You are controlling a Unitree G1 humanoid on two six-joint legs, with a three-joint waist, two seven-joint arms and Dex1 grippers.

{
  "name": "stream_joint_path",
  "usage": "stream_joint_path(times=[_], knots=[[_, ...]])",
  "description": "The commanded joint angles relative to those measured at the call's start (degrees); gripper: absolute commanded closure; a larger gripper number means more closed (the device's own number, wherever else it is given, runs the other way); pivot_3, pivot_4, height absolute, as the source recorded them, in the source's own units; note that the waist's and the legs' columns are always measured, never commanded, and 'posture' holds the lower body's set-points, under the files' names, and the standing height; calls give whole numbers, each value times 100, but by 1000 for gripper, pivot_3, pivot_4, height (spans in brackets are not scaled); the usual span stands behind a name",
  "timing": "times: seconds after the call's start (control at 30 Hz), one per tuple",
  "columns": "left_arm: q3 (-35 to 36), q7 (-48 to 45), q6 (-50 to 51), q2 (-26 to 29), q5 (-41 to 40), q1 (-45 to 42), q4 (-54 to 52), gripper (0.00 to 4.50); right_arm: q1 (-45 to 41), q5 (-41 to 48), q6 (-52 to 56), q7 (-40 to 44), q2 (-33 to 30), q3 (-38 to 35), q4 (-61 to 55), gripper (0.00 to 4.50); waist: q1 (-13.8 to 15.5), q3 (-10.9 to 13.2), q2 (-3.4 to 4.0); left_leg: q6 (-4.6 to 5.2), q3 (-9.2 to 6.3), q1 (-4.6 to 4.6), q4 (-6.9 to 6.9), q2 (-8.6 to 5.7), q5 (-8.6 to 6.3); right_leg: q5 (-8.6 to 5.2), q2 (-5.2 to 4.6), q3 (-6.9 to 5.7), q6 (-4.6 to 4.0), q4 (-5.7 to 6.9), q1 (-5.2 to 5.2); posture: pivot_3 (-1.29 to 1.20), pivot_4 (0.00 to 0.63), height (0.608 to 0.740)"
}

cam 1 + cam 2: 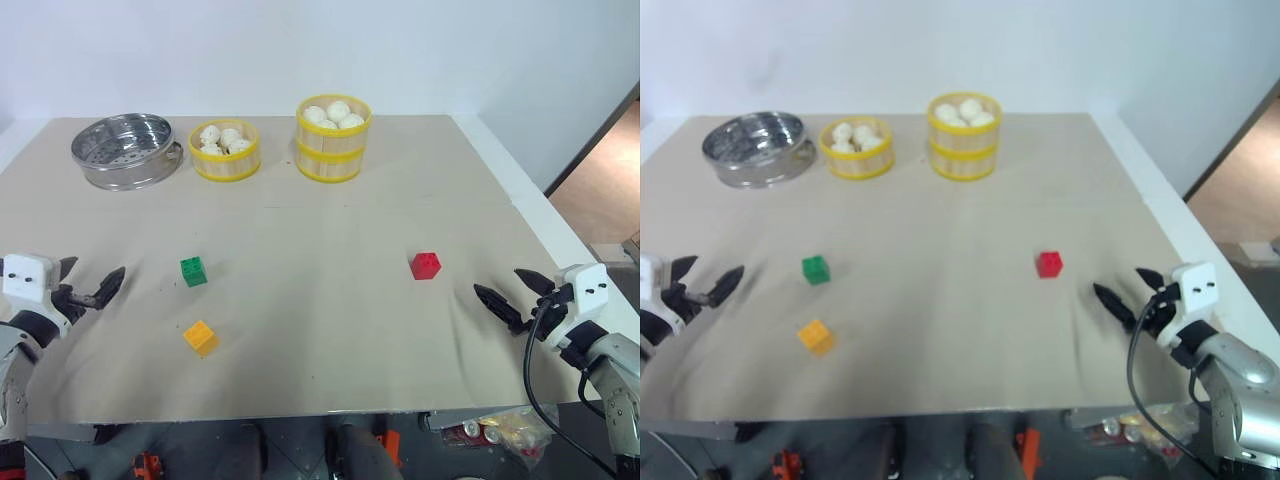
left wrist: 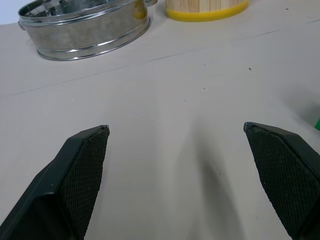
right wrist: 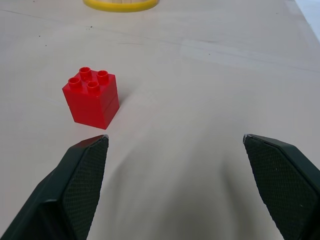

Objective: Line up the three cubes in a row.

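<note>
From the head view, the three cubes sit scattered on the counter [image 1: 330,340]: the green cube [image 1: 193,271] left of centre, the yellow-orange cube [image 1: 200,337] just nearer and slightly right of it, and the red cube [image 1: 425,265] well apart on the right. The left claw [image 1: 88,283] hovers released at the left edge, the right claw [image 1: 508,293] released near the right edge; neither touches anything. At the far side stand a steel steamer pan [image 1: 127,150] and two bamboo steamers [image 1: 332,137] of white buns. In the left wrist view the spread fingers [image 2: 82,170] face bare counter toward the pan. In the right wrist view the red cube lies just beyond the left fingertip. The cubes look light, rigid and smooth-sided; pinching two opposite flat faces below the studs should hold best, gently, since they could skid.
</note>
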Motion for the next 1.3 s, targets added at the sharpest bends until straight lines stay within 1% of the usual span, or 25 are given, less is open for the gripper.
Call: stream_joint_path(times=[0.03,0.13,0.47,0.53,0.57,0.63,0.7,0.8,0.87,0.9,0.97,1.0,1.07,1.13,1.2,1.3], knots=[[243,45,-221,58,-11,12,-142,24,-258,6,-157,59,-126,-110,168,0,0,0,0,0,0,0,0,0,0,0,0,0,0,0,0,0,150,740],[304,-22,-329,-5,-118,49,-157,24,-479,-48,-158,86,-165,54,255,0,-9,0,1,0,7,0,1,2,0,2,0,2,1,0,-3,0,150,740],[407,19,-382,-115,-226,58,-36,24,-469,-57,1,29,-145,72,53,0,0,0,0,0,4,1,1,3,0,3,6,5,1,0,-1,0,150,740],[421,-85,-369,-66,-322,49,-186,24,-458,-20,59,76,-199,45,-37,0,-1,0,0,0,4,1,2,3,0,4,6,6,2,0,-1,0,150,740],[342,-281,-239,52,-441,69,-493,24,-484,14,113,82,-239,10,-123,0,0,0,0,0,4,1,2,3,0,4,7,6,2,0,0,0,150,740],[71,-658,218,444,-827,-233,-1309,24,-653,201,373,72,-349,-36,-471,0,4,6,-10,0,3,0,3,4,0,4,8,5,2,1,-1,0,150,740],[-256,-930,743,691,-1292,-630,-1934,24,-870,355,621,69,-401,121,-832,0,12,10,-13,1,2,-15,10,16,3,5,8,-6,2,3,-4,0,150,740],[-853,-1307,1056,814,-1426,-831,-2424,24,-1147,343,787,21,-315,482,-1058,0,1,-3,5,0,35,-11,16,33,6,6,7,-5,4,2,2,0,150,740],[-1217,-1414,1174,777,-1445,-984,-2610,24,-1301,296,877,-81,-203,701,-1095,0,-22,-10,18,1,59,19,10,28,1,3,-2,9,9,-1,22,0,150,740],[-1552,-1518,1149,734,-1320,-1111,-2679,24,-1366,198,891,-149,-135,878,-1100,0,-24,-9,16,6,72,24,7,29,-3,0,0,17,10,-1,21,0,150,740],[-1917,-1634,1097,690,-1154,-1258,-2715,24,-1433,75,898,-229,-68,1073,-1099,0,-16,-7,13,6,70,7,8,35,-4,0,14,20,10,0,6,0,150,740],[-2160,-1726,1081,568,-1135,-1302,-2715,24,-1457,-70,853,-376,13,1169,-1057,0,-13,-7,13,6,66,-4,8,39,-3,3,24,22,14,1,-4,0,150,740],[-2813,-2161,898,417,-911,-1304,-2679,24,-1441,-266,771,-630,166,1260,-999,0,-3,-7,13,7,64,-11,8,44,-3,16,33,25,35,3,-11,0,150,740],[-3301,-2499,734,230,-724,-1355,-2513,24,-1419,-441,701,-921,347,1289,-973,0,-2,-8,15,7,67,-11,7,46,-4,15,36,28,36,2,-11,0,150,740],[-3560,-2730,563,95,-561,-1446,-2336,24,-1428,-502,663,-1064,491,1309,-971,0,-2,-7,14,7,68,-16,9,47,-4,16,38,29,38,2,-15,0,150,740],[-3769,-2871,595,-164,-533,-1714,-2045,24,-1440,-606,749,-1355,716,1378,-1038,0,-2,-7,14,8,67,-20,16,55,-4,23,51,33,35,4,-21,0,150,740]])
